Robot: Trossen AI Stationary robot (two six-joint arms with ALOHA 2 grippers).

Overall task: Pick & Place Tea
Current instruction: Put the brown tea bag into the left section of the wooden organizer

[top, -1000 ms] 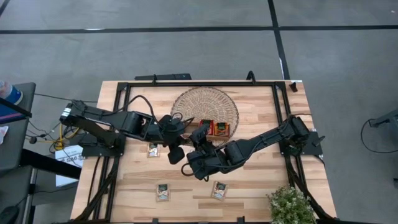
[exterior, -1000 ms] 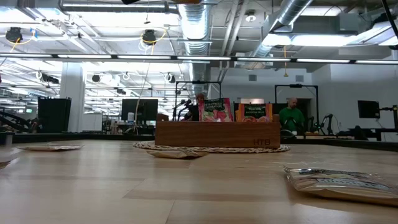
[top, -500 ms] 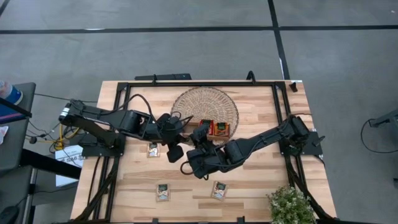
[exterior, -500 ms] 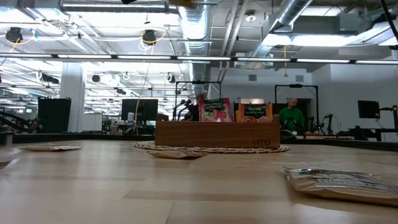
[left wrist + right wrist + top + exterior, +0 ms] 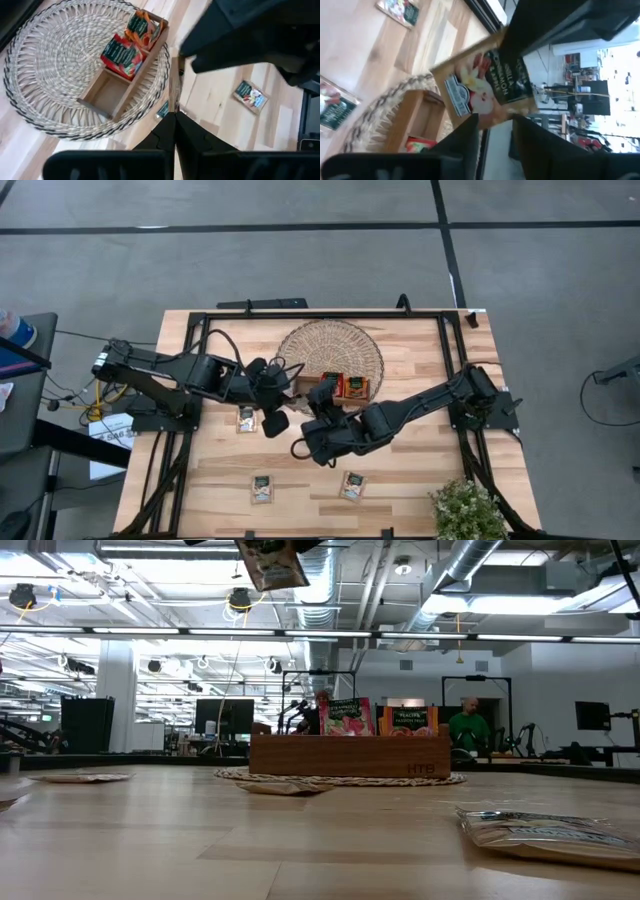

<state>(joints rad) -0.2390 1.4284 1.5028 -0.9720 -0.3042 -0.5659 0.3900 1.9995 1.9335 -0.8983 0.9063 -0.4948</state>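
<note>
My left hand (image 5: pixel 172 112): fingers pressed together, pinching a pale tea sachet (image 5: pixel 482 87) edge-on above the bench (image 5: pixel 400 465).
My right hand (image 5: pixel 495 122): fingers parted around the sachet's lower edge.
Wooden tray (image 5: pixel 122 75): red and orange sachets (image 5: pixel 122 52) inside.
Label text: partly readable, "cinnamon & apple".

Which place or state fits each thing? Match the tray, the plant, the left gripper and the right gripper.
Things:
1 tray
2 plant
3 left gripper
4 right gripper

Places or states:
a open
b on the mat
c shut on a sachet
d at a corner of the table

Pairs: 1-b, 2-d, 3-c, 4-a
</note>
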